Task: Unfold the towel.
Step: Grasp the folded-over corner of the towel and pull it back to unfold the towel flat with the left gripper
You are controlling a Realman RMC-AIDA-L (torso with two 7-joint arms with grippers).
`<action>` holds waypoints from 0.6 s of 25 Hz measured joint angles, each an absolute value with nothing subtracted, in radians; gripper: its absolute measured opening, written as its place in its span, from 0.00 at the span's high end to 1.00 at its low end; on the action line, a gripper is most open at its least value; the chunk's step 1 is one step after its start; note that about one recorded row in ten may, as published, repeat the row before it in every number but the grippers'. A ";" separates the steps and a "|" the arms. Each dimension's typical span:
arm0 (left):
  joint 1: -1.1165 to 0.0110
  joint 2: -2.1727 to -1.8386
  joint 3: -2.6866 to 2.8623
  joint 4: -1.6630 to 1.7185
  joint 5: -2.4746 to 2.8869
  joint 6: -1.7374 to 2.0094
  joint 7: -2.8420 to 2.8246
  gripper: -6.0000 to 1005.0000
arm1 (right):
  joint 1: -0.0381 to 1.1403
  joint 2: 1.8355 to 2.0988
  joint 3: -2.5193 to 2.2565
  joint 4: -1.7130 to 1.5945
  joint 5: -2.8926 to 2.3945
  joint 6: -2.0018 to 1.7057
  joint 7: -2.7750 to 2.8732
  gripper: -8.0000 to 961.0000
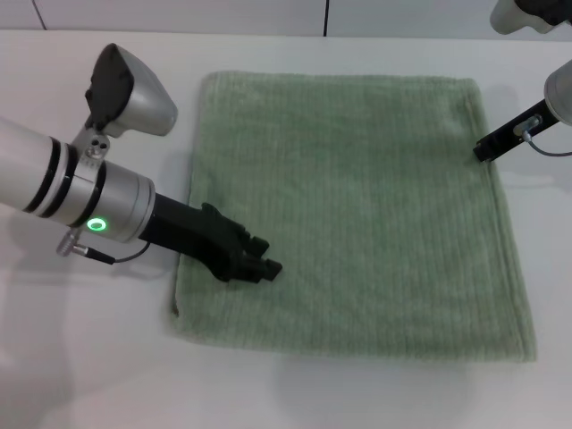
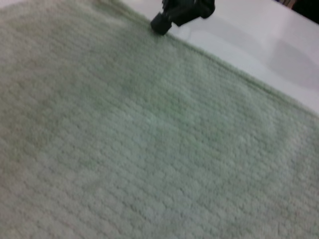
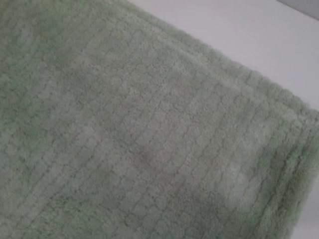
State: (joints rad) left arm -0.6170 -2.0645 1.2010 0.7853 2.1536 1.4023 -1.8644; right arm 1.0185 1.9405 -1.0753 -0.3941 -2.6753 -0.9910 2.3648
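Note:
The pale sage-green towel (image 1: 357,214) lies flat on the white table, roughly square, with ribbed lines and hemmed edges. My left gripper (image 1: 268,259) is low over the towel's near-left part, just inside its left edge. My right gripper (image 1: 481,149) is at the towel's right edge, near its far right corner. The left wrist view shows the towel's weave (image 2: 139,144) close up, with the right gripper (image 2: 162,22) farther off at the towel's edge. The right wrist view shows a hemmed corner of the towel (image 3: 149,134) close up.
The white table (image 1: 89,357) shows bare around the towel on all sides. The left arm's silver body (image 1: 80,188) reaches in from the left. A wall with dark seams (image 1: 326,16) runs along the back.

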 joint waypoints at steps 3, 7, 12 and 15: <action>-0.613 -2.063 1.212 0.784 2.154 1.396 -1.869 0.60 | 1.019 1.941 -1.075 -0.394 -2.675 -0.991 2.361 0.97; -0.606 -2.059 1.209 0.784 2.157 1.394 -1.870 0.60 | 1.021 1.940 -1.075 -0.394 -2.675 -0.991 2.358 0.97; -0.602 -2.054 1.185 0.784 2.195 1.398 -1.871 0.60 | 1.022 1.940 -1.075 -0.394 -2.675 -0.991 2.358 0.97; -0.598 -2.047 1.168 0.788 2.222 1.406 -1.878 0.60 | 1.023 1.940 -1.075 -0.394 -2.675 -0.991 2.358 0.96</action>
State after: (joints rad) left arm -0.5982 -2.0469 1.1678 0.7879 2.2225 1.4064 -1.8784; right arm 1.0228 1.9396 -1.0753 -0.3942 -2.6753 -0.9910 2.3576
